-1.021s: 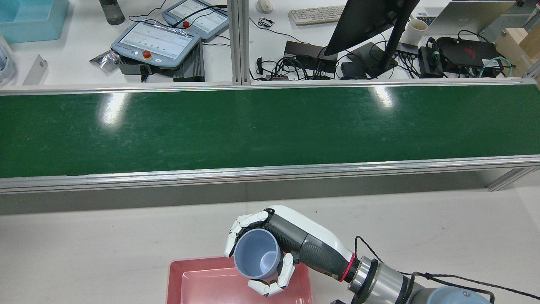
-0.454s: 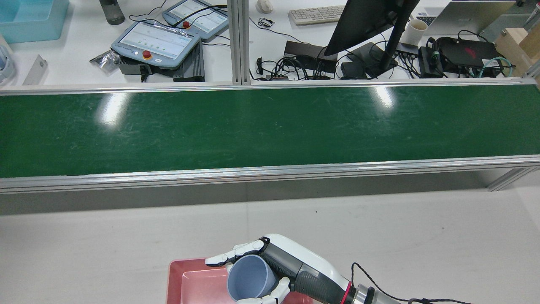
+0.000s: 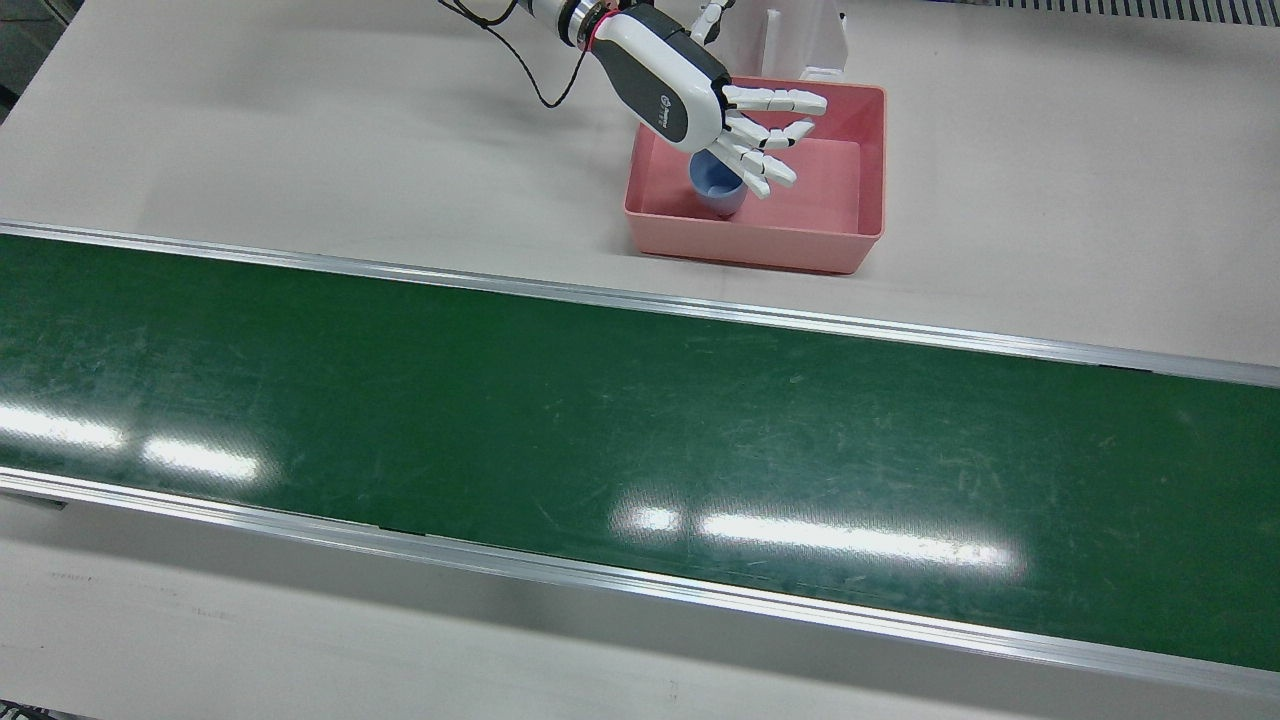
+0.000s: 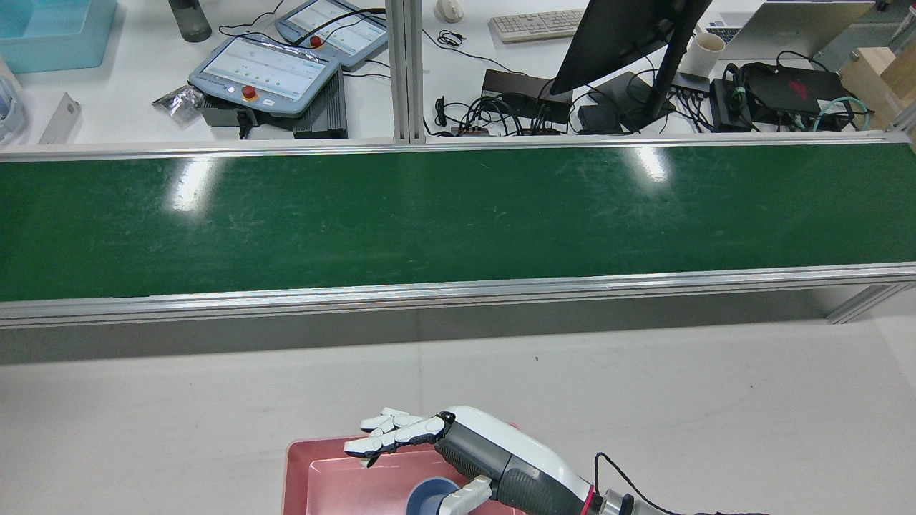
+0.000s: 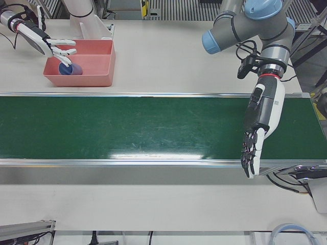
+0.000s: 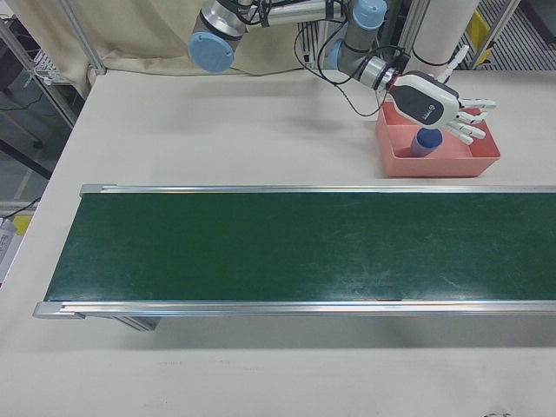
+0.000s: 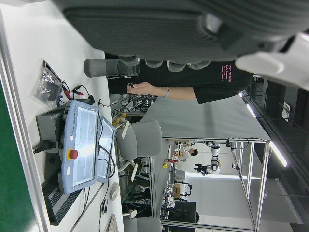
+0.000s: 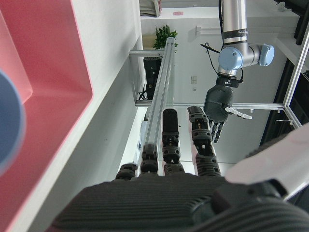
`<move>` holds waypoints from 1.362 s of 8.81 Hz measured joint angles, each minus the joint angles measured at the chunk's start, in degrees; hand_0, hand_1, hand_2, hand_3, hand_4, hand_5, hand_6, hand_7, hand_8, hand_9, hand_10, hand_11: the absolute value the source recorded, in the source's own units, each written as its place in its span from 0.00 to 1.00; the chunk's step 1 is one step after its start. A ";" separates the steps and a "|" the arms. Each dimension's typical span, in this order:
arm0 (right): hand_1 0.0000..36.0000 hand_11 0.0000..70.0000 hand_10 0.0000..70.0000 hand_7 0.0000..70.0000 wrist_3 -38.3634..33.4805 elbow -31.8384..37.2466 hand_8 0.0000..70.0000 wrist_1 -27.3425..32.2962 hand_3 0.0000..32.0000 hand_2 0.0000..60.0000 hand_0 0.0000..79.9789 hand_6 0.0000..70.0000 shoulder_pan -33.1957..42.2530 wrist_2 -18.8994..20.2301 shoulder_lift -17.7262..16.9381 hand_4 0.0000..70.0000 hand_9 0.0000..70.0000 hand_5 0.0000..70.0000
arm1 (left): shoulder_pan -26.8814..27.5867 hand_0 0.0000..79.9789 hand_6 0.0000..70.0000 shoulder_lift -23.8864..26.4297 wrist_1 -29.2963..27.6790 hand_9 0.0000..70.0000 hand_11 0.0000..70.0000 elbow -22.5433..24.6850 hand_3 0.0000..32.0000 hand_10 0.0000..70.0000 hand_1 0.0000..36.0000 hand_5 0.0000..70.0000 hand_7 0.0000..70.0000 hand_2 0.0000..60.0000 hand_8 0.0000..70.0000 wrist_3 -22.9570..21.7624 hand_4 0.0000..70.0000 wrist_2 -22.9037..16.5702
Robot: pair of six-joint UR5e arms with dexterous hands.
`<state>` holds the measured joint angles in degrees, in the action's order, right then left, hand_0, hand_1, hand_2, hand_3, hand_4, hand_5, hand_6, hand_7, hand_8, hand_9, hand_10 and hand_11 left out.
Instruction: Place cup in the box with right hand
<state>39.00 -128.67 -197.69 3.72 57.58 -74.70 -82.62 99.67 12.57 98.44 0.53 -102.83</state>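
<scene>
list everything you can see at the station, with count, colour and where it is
cup: 1, blue, upright inside the box, at the end nearest the right robot hand
box: 1, pink, on the white table near the robot's pedestals
conveyor belt: 1, green with silver rails, running across the table
table: 1, white, under the box and belt
teach pendants: 2, grey-blue with red buttons, on the desk beyond the belt
monitor: 1, black, on that desk
keyboard: 1, white, on that desk
person: 1, black shirt, behind the desk
right robot hand: 1, white and grey, open above the cup
left robot hand: 1, white and black, open, hanging over the belt
</scene>
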 measured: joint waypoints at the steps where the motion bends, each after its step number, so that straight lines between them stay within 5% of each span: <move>1: 0.00 0.00 0.00 0.36 -0.03 0.00 0.00 -0.03 0.00 0.00 0.32 0.05 -0.02 -0.03 0.00 0.26 0.05 0.00 | 0.00 0.00 0.00 0.00 0.00 0.00 0.00 0.00 0.00 0.00 0.00 0.00 0.00 0.00 0.00 0.00 0.00 0.00; 3: 0.02 0.00 0.00 0.42 -0.39 -0.57 0.00 -0.06 0.00 0.01 0.35 0.07 1.11 0.00 -0.15 0.19 0.06 0.00 | 0.00 0.00 0.00 0.00 0.00 0.00 0.00 0.00 0.00 0.00 0.00 0.00 0.00 0.00 0.00 0.00 0.00 0.00; 4: 0.65 0.01 0.00 0.84 -0.57 -2.24 0.02 -0.06 0.00 0.67 0.60 0.17 4.25 -0.04 -0.49 0.18 0.15 0.07 | 0.00 0.00 0.00 0.00 0.00 0.00 0.00 0.00 0.00 0.00 0.00 0.00 0.00 0.00 0.00 0.00 0.00 0.00; 5: 1.00 0.12 0.05 1.00 -1.19 -4.11 0.17 -0.06 0.00 1.00 0.61 0.34 9.23 -0.45 -0.82 0.14 0.45 0.16 | 0.00 0.00 0.00 0.00 0.00 0.00 0.00 0.00 0.00 0.00 0.00 0.00 0.00 0.00 0.00 0.00 0.00 0.00; 6: 1.00 0.18 0.09 1.00 -3.28 -5.21 0.27 -0.26 0.00 1.00 0.64 0.39 15.58 -1.19 -1.13 0.23 0.57 0.17 | 0.00 0.00 0.00 0.00 0.00 0.00 0.00 0.00 0.00 0.00 0.00 0.00 0.00 0.00 0.00 0.00 0.00 0.00; 7: 1.00 0.16 0.08 1.00 -6.52 -5.06 0.24 -0.51 0.00 1.00 0.68 0.37 22.63 -2.26 -2.00 0.32 0.54 0.16 | 0.00 0.00 0.00 0.00 0.03 0.00 0.00 0.00 0.00 0.00 0.00 0.00 0.00 0.00 0.00 0.00 0.00 0.00; 8: 0.95 0.10 0.04 1.00 -10.68 -3.20 0.13 -0.65 0.00 0.92 0.74 0.28 29.69 -3.01 -3.45 0.31 0.37 0.14 | 0.00 0.00 0.00 0.00 0.03 0.00 0.00 0.00 0.00 0.00 0.00 0.00 0.00 0.00 0.00 0.00 0.00 0.00; 9: 0.83 0.04 0.00 0.93 -14.72 -0.03 0.03 -0.63 0.00 0.44 0.77 0.20 36.95 -3.09 -5.31 0.24 0.19 0.12 | 0.00 0.00 0.00 0.00 0.02 0.00 0.00 0.00 0.00 0.00 0.00 0.00 0.00 0.00 0.00 0.00 0.00 0.00; 10: 0.74 0.03 0.00 0.78 -17.24 2.94 0.02 -0.57 0.00 0.11 0.84 0.17 43.58 -2.82 -7.69 0.27 0.13 0.12 | 0.00 0.00 0.00 0.00 0.01 0.00 0.00 0.00 0.00 0.00 0.00 0.00 0.00 0.00 0.00 0.00 0.00 0.00; 12: 0.66 0.00 0.00 0.55 -18.85 7.72 0.01 -0.43 0.00 0.04 0.86 0.13 52.32 -1.55 -11.72 0.27 0.09 0.10 | 0.00 0.00 0.00 0.00 0.00 0.00 0.00 0.00 0.00 0.00 0.00 0.00 0.00 0.00 0.00 0.00 0.00 0.00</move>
<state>20.15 -120.95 -198.12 56.05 56.03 -86.42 -82.62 99.67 12.57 98.44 0.53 -102.83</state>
